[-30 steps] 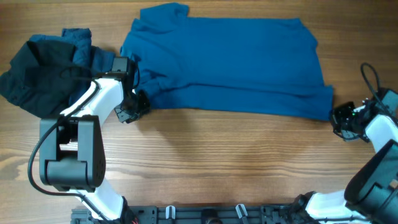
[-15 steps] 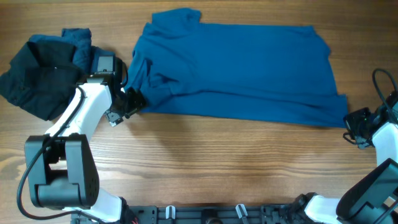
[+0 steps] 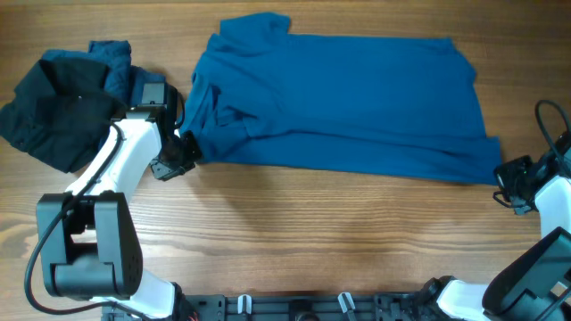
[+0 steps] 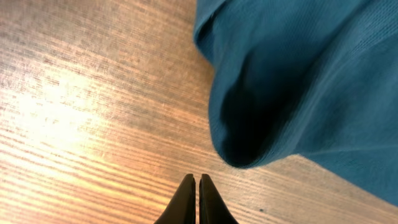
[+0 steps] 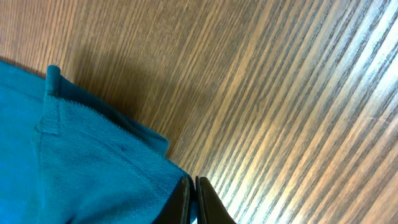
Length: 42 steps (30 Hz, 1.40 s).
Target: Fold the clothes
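Left gripper: fingers pressed together on nothing, just short of the T-shirt where its sleeve side is rumpled
Right gripper: pressed together at the hem corner, seemingly pinching it
T-shirt: spread over the far half of the table, left side bunched
Dark heap: other clothes, far left
Doing it well: I judge the left should open, take the bunched edge and pull taut against the right before folding
Writing: none readable

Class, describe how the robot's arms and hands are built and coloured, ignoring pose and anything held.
Both arms are white rounded shells joined by black joint housings. The left arm has a bulky black lower joint and a black cable loop; the right arm trails a thin black cable. The left hand and right hand each end in two slim, dark, pointed fingers.
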### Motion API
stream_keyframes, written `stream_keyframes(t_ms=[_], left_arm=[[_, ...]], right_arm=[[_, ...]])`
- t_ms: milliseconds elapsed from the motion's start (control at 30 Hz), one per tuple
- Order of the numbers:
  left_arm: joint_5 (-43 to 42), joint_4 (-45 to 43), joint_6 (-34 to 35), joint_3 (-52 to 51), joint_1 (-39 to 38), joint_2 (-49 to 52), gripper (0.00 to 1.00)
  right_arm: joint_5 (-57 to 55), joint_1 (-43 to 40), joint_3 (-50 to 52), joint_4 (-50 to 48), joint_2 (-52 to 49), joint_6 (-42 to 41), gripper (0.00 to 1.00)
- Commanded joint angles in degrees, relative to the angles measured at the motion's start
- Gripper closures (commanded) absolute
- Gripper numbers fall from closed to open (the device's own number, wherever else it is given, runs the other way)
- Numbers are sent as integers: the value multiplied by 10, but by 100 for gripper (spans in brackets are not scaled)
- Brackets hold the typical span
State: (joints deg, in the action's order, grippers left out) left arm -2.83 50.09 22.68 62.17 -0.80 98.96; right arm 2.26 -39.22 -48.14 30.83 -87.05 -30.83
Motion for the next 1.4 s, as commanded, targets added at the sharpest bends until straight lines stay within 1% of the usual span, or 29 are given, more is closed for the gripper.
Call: stream_keyframes(t_ms=[0, 100, 133, 233, 300, 367, 400, 433, 467, 500, 567, 600, 767, 833, 900, 933, 1000, 1033, 1067, 1100, 1133, 1167, 1200, 1233, 1267, 1367], left_arm=[[12, -45, -13, -3, -3, 5, 50], [11, -98, -13, -3, -12, 6, 22], [9, -114, -13, -4, -18, 10, 17], [10, -133, -13, -4, -35, 29, 16], [10, -140, -13, -4, -47, 49, 20], [10, -144, -13, -3, -55, 72, 35], [10, -143, -13, -3, -57, 80, 53], [10, -137, -13, -3, -57, 83, 86], [14, -126, -12, -3, -57, 83, 96], [25, -115, -4, -3, -57, 80, 96], [81, -60, 30, -3, -57, 64, 96], [90, -36, 33, -3, -57, 56, 96], [92, 53, 33, -3, -57, 32, 96], [105, 82, 35, -3, -57, 28, 96], [106, 96, 36, -3, -57, 26, 96], [106, 96, 36, -3, -57, 26, 90], [101, 96, 37, -3, -57, 23, 63], [95, 100, 37, -2, -57, 17, 48], [93, 107, 37, 2, -57, 10, 34], [93, 115, 37, 8, -57, 1, 16], [93, 126, 34, 21, -57, -13, 7], [93, 139, 32, 38, -57, -30, 1], [90, 152, 32, 57, -57, -48, 0], [71, 162, 20, 82, -57, -70, 0], [40, 162, 3, 105, -57, -89, 0], [-23, 138, -11, 165, -57, -129, 0]], right_arm=[[-8, -6, -3, 0, 11, -7, 96], [-8, -6, -3, 1, 11, -6, 96], [-8, -6, -3, 1, 11, -6, 96], [-8, -6, -3, 1, 11, -6, 96], [-8, -6, -3, 0, 11, -7, 96], [-8, -6, -3, 0, 11, -6, 96], [-8, -6, -3, 0, 11, -7, 96], [-8, -6, -3, -1, 11, -7, 96], [-8, -6, -3, -3, 11, -7, 96], [-8, -6, -3, -4, 11, -6, 95], [-8, -6, -3, -8, 11, -6, 96], [-8, -8, -3, -8, 11, -7, 96], [-8, -32, -4, -8, 11, -6, 96], [-7, -41, -4, -4, 11, -6, 96], [23, -43, -4, -11, 11, 9, 95], [42, -43, -4, -21, 11, 24, 89], [56, -43, -7, -24, 12, 27, 69], [75, -43, -14, -28, 12, 45, 59], [100, -43, -23, -30, 14, 61, 53], [116, -43, -32, -30, 17, 69, 50], [143, -43, -47, -30, 25, 81, 47], [171, -43, -60, -29, 33, 88, 46], [205, -43, -75, -28, 42, 96, 45], [238, -42, -89, -26, 50, 98, 44], [285, -43, -105, -21, 57, 98, 45], [406, -34, -145, 2, 63, 104, 47]])
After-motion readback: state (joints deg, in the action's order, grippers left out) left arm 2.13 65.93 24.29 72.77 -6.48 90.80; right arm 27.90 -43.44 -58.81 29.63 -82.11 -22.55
